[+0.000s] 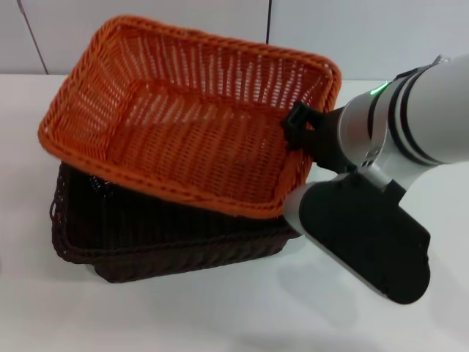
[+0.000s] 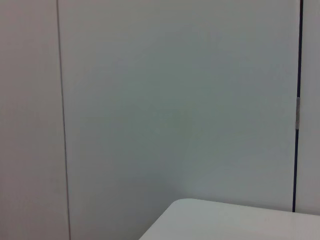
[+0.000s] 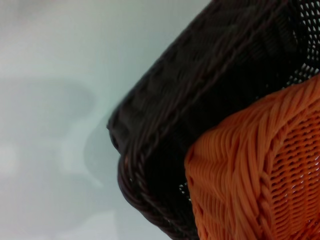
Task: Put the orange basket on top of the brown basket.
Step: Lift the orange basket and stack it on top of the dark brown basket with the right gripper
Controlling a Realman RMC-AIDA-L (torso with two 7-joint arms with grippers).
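White counter (image 1: 220,315), pale panelled wall (image 2: 175,100) behind. The right arm reached in from the right, its right gripper (image 1: 297,126) with fingers clamped on the orange basket (image 1: 183,117) at its right rim, holding it tilted over the brown basket (image 1: 146,242) on the counter. The right wrist view showed the orange corner right against the brown rim. The left wrist view showed only wall and a counter corner.

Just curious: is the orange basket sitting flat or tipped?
Tipped. The orange basket slants over the brown basket, its side at the right gripper raised.
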